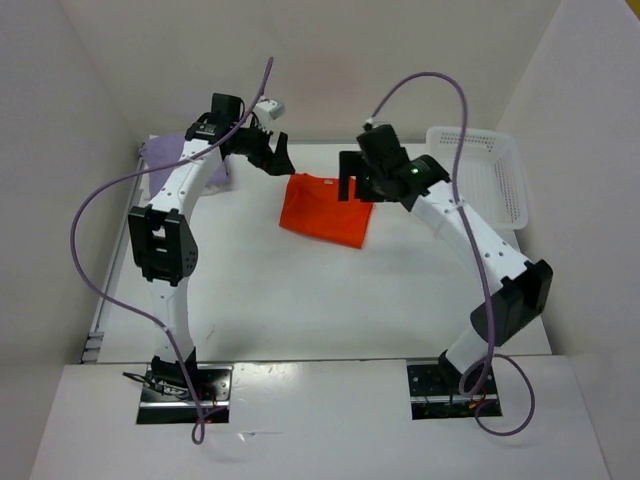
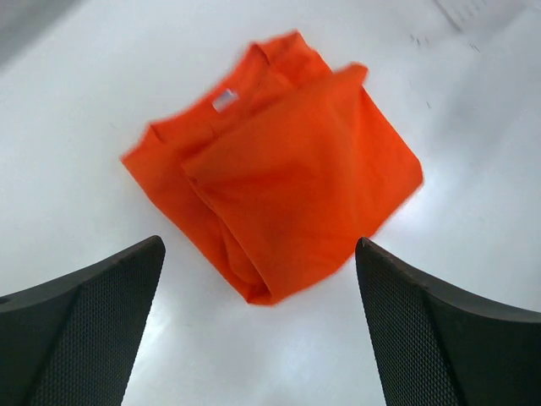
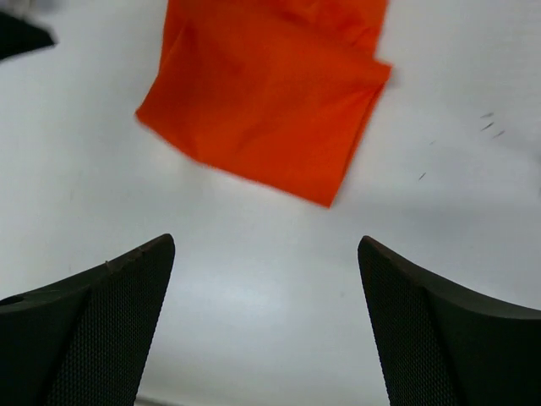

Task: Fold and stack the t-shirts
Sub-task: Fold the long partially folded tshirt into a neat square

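Observation:
A folded orange t-shirt (image 1: 322, 212) lies flat near the middle back of the white table; it also shows in the left wrist view (image 2: 283, 169) and the right wrist view (image 3: 266, 93). A lilac t-shirt (image 1: 170, 152) lies at the back left, partly hidden behind the left arm. My left gripper (image 1: 272, 153) is open and empty, raised just left of the orange shirt's back edge (image 2: 260, 334). My right gripper (image 1: 352, 180) is open and empty, raised above the shirt's right edge (image 3: 266, 334).
A white plastic basket (image 1: 490, 175) stands at the back right. White walls close in the table on the left, back and right. Purple cables loop above both arms.

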Controlling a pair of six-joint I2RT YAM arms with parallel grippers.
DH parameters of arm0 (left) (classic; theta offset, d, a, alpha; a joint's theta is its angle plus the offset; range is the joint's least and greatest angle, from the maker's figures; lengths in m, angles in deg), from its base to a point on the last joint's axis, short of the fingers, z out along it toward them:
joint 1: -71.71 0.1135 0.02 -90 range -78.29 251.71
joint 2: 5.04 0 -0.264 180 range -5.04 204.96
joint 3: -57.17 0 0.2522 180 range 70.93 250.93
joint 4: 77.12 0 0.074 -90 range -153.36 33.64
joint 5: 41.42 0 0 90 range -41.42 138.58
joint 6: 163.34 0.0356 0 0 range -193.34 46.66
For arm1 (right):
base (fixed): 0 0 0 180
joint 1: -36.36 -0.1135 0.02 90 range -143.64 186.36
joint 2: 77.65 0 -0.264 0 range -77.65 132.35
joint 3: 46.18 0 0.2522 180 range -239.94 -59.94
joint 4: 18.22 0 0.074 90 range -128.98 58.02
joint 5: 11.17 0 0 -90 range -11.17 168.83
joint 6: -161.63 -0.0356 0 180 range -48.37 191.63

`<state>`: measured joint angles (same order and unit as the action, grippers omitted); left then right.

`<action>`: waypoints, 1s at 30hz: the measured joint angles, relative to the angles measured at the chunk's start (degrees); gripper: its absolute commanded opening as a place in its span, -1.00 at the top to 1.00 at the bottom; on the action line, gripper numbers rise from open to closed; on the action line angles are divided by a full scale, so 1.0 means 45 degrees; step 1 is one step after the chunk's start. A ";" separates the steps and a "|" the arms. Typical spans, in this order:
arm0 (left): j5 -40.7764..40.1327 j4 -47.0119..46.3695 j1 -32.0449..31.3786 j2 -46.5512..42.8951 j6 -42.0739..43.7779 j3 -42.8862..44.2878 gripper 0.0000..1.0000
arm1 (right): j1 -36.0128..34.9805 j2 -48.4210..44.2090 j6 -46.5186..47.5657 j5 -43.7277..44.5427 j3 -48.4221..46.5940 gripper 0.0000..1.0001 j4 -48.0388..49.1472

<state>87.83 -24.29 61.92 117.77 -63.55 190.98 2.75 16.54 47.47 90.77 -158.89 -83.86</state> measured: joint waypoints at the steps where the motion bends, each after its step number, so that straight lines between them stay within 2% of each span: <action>1: -0.0204 -0.0427 -0.0063 -0.0219 -0.0034 -0.0160 -1.00 | 0.0408 -0.0359 0.0005 -0.0063 0.0607 -0.87 0.0627; 3: -0.0695 -0.1452 -0.0248 -0.0335 0.0034 -0.0359 -1.00 | 0.1302 -0.0102 0.0019 -0.0078 0.0918 -0.87 0.1763; 5: -0.1219 -0.2050 -0.0452 -0.0034 0.0325 -0.0398 -1.00 | 0.1894 0.1073 0.0078 -0.0136 0.0758 -0.87 0.2953; 8: -0.1734 -0.2307 -0.0656 0.1010 0.0874 0.0087 -1.00 | 0.2205 0.3138 0.0282 -0.0442 0.0869 -0.87 0.4119; 11: -0.1991 -0.2302 -0.0801 0.1919 0.1331 0.0189 -1.00 | 0.2429 0.4274 0.0374 -0.1044 0.1379 -0.87 0.4478; 19: -0.2084 -0.2317 -0.0869 0.2929 0.1807 0.0398 -1.00 | 0.3293 0.4435 0.0937 -0.2050 0.2307 -0.87 0.5877; 29: -0.1457 -0.2297 -0.0869 0.3604 0.1778 0.1171 -1.00 | 0.4551 0.5469 0.1287 -0.3541 0.2487 -0.70 0.7082; 30: -0.1452 -0.2297 -0.0869 0.3716 0.1783 0.1307 -0.95 | 0.4648 0.5688 0.1307 -0.3589 0.2395 -0.70 0.7101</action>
<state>81.29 -34.63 58.01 134.49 -55.53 196.85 23.67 42.14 53.35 74.62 -148.12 -51.91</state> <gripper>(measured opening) 1.001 0.854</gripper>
